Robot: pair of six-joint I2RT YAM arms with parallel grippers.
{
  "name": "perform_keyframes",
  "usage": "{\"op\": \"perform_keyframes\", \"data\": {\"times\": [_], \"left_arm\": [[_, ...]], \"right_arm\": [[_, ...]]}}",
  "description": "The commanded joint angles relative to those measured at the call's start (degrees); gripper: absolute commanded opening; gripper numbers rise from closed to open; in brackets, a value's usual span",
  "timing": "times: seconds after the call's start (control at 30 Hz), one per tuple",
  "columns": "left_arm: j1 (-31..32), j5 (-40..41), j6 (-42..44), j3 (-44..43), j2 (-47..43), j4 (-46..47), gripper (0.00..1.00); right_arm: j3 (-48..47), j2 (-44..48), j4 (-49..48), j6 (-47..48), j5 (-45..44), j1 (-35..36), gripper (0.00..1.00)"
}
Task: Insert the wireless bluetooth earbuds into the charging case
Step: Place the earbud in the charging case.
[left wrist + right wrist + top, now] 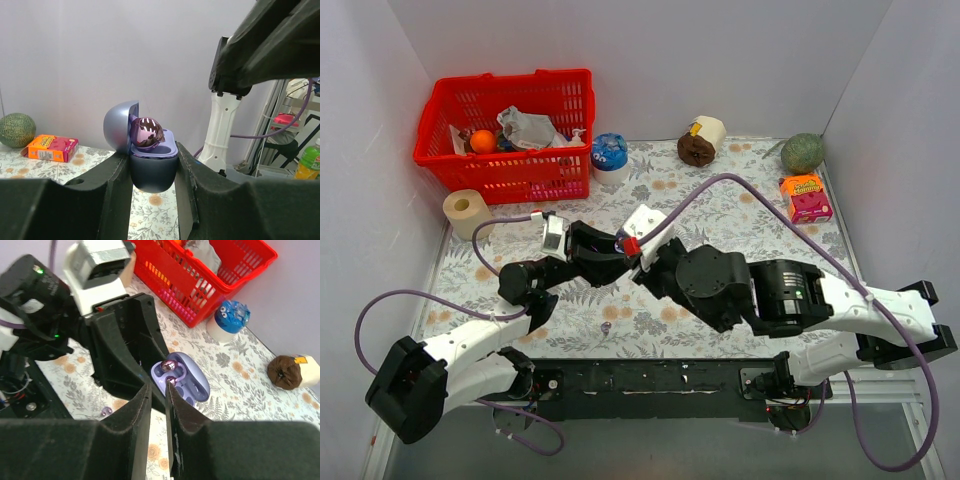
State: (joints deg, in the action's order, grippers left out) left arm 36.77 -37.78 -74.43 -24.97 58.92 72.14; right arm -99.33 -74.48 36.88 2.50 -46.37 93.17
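The left gripper (152, 152) is clamped on the case (152, 176), one finger on each side of the lower shell. It holds the case upright above the middle of the desk. The case looks pale purple, and its lid stands open on one side. One seated earbud (146, 134), shiny and pinkish, rests in the well next to the lid. The other well shows only its rim.

The right gripper (157, 386) hovers right over the open case. Its fingers are all but closed, with only a thin slit between them and nothing visible in it. It does not appear to touch the case.

A loose earbud (606, 327) lies on the desk close to the near edge, well apart from both grippers.

A red basket (510, 135) sits in the far left corner, with a paper roll (468, 210) by the left edge. A blue-lidded cup (610, 156) stands just beside the basket. A melon (802, 152) sits in the far right corner, with an orange box (806, 197) near it.
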Motion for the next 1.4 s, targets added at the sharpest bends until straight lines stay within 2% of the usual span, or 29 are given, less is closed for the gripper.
{"op": "perform_keyframes", "data": {"times": [0.0, 0.13, 0.53, 1.17, 1.27, 1.37], "left_arm": [[0.8, 1.7, 2.8, -0.9, -1.1, -0.4, 0.0], [1.5, 2.4, 5.0, -0.7, -1.7, -1.2, 0.0], [2.4, 5.3, 10.1, -0.6, -2.0, -2.3, 0.0], [2.4, 5.4, 10.2, -1.2, -2.3, -2.5, 0.0], [2.4, 6.9, 9.2, -0.1, -2.5, -1.1, 0.0], [2.4, 7.6, 8.6, 1.1, -2.8, 0.6, 0.0]], "right_arm": [[-1.3, -1.6, 0.4, -2.1, 1.9, -4.3, 0.23], [-1.2, -2.1, -0.4, -4.6, 5.5, -8.8, 0.2], [-3.9, -4.3, -0.2, -3.9, 8.5, -10.2, 0.16], [-4.2, -5.3, 3.1, -4.1, 10.8, -12.3, 0.15], [-1.9, -1.0, -2.1, -4.4, 9.9, -12.3, 0.18], [6.9, 7.0, -12.4, -4.2, 9.5, -12.3, 0.23]]}}
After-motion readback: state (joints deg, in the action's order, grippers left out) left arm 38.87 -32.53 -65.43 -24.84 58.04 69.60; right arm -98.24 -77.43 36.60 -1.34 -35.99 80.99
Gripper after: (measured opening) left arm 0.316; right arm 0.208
